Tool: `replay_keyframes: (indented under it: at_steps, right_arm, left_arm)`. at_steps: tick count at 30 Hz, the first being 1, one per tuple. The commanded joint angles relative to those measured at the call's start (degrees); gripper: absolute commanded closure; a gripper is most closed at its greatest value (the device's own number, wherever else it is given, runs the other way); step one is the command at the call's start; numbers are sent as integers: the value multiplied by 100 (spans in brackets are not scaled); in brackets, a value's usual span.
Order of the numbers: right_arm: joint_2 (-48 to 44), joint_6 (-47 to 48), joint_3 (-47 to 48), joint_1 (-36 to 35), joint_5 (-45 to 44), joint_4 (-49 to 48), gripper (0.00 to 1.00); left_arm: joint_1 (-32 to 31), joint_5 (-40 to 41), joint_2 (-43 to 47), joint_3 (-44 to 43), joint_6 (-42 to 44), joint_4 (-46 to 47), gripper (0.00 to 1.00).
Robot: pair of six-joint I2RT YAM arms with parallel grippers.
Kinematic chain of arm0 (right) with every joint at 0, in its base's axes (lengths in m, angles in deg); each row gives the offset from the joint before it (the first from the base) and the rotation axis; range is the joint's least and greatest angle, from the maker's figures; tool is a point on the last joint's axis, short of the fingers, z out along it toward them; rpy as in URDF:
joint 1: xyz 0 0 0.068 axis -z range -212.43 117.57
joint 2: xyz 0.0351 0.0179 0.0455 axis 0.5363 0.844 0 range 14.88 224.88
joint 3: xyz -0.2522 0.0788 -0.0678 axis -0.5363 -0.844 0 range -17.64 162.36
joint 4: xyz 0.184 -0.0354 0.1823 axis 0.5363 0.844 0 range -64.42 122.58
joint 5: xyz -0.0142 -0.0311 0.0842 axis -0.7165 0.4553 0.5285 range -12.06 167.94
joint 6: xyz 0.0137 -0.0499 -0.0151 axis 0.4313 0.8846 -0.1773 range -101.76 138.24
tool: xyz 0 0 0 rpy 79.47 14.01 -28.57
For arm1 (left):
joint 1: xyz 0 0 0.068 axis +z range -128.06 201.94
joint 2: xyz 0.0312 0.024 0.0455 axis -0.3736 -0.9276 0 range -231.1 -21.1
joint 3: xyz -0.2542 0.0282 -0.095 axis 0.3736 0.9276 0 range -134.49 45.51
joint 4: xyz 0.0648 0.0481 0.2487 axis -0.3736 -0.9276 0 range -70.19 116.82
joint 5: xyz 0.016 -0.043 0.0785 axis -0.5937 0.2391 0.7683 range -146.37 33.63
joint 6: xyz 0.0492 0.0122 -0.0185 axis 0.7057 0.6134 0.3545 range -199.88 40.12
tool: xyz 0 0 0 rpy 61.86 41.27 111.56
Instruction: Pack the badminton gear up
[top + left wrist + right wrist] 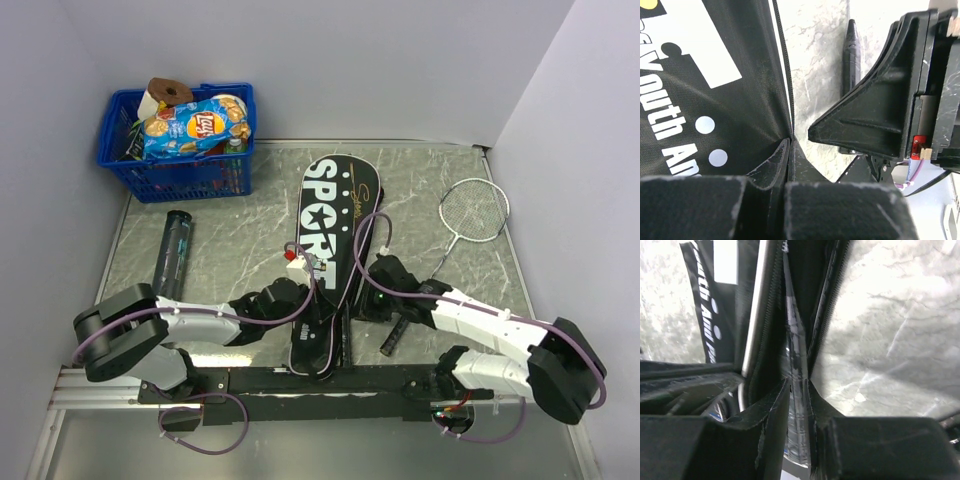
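The black cover (335,215) lettered "SPORT" lies down the middle of the table. My left gripper (303,305) is shut on the top edge of its open right side; the left wrist view shows the fingers (775,165) pinching the fabric (700,60). My right gripper (363,295) holds the opposite edge, jaws part open around a strip of the cover (798,355) beside its zipper. A black racket handle shows inside the open side. One silver racket (474,210) lies on the table at the right, its black handle (851,55) near my right gripper. The dark tube (175,255) lies at the left.
A blue basket (180,165) of snacks stands at the back left corner. White walls close in the table at the left, back and right. The arms' black base rail (330,385) runs along the near edge.
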Motion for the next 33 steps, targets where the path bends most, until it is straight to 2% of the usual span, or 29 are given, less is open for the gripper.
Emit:
replay_keyframes:
  at_steps: [1, 7, 15, 32, 33]
  right_arm:
    - [-378, 45, -125, 33, 15, -120, 75]
    - [-413, -16, -433, 24, 331, -550, 72]
    - [-501, 28, -609, 15, 366, -568, 68]
    - [17, -701, -1215, -178, 929, -2027, 68]
    - [61, -824, -1233, -195, 929, -2366, 67]
  left_arm:
    - [-45, -138, 285, -178, 1, 114, 99]
    - [-45, -111, 276, -187, -8, 114, 99]
    - [-45, -111, 276, -178, -8, 123, 99]
    - [-45, -138, 136, -134, -105, 281, 99]
    - [-45, -146, 127, -125, -131, 299, 99]
